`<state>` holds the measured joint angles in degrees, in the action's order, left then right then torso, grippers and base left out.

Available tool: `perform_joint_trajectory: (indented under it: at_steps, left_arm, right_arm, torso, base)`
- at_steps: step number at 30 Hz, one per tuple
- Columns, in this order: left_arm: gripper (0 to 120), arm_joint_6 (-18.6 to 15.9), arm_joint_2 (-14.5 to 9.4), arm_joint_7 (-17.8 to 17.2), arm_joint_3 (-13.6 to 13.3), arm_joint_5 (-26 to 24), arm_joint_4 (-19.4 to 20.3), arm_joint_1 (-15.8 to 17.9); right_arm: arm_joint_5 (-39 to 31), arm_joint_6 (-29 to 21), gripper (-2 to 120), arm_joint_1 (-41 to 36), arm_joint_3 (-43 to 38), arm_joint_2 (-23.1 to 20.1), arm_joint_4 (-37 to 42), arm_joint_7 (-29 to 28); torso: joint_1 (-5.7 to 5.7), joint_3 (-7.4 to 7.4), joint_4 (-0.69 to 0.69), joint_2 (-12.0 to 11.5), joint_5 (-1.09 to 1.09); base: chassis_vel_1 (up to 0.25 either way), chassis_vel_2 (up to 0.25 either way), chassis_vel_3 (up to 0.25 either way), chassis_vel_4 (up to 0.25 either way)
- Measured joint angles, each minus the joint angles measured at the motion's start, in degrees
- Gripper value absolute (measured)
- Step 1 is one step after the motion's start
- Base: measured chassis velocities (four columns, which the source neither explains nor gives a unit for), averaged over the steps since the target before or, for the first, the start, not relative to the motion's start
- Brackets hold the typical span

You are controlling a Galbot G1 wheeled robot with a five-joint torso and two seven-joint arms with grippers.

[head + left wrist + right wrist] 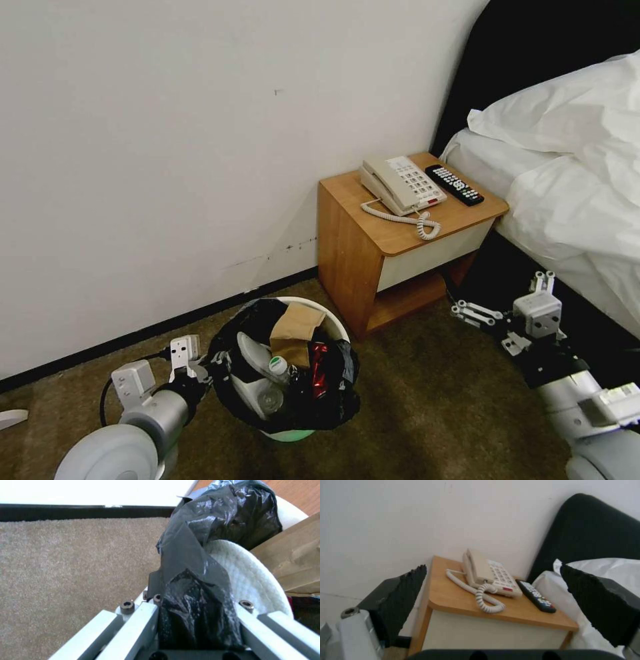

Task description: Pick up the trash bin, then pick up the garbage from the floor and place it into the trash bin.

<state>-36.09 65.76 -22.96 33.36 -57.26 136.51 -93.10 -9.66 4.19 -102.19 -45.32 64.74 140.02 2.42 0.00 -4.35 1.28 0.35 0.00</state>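
i've got the left gripper clamped on the trash bin rim w/ the black liner pinched between its fingers. garbage sits inside, just past that grip: brown paper bag, slipper, bottle, red can. right gripper hangs wide open w/ nothing in it, well apart from the bin, facing the nightstand.

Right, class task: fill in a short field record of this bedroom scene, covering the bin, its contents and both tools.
bin: trash bin on carpet beside the nightstand
contents: brown paper bag, red can, plastic bottle, white slipper
left tool: shut on the trash bin's rim and liner
right tool: open, empty, low beside the bed
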Motion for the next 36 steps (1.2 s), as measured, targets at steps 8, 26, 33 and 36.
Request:
perform_joint_trajectory:
  at_steps: [8, 26, 33, 36]
  left_arm:
    - [3, -0.06, -0.14, -0.06, 0.08, 0.03, 0.17, -0.14]
    - [3, -0.08, -0.43, -0.06, 0.67, 0.40, 1.11, -1.33]
    - [3, -0.07, -0.44, -0.04, 0.74, 0.58, 1.28, -1.34]
    - [3, -0.06, -0.70, -0.04, 0.79, 0.52, 1.35, -1.45]
  right_arm:
    - [3.81, 3.00, 100, -1.33, 0.29, 5.65, -0.11, 2.12]
    - [7.60, 5.29, 100, -2.82, 0.05, 8.71, 0.71, 4.19]
    - [7.90, 5.62, 100, -3.04, 0.36, 9.48, 0.68, 4.52]
    - [8.04, 5.72, 100, -3.26, 0.25, 9.55, 0.76, 4.64]
  torso:
    - [0.00, 0.00, 0.00, 0.00, 0.00]
    - [0.00, 0.00, 0.00, 0.00, 0.00]
    - [0.00, 0.00, 0.00, 0.00, 0.00]
    - [0.00, 0.00, 0.00, 0.00, 0.00]
  base:
    - [0.000, 0.000, 0.000, 0.000]
    - [0.000, 0.000, 0.000, 0.000]
    - [0.000, 0.000, 0.000, 0.000]
    - [0.000, 0.000, 0.000, 0.000]
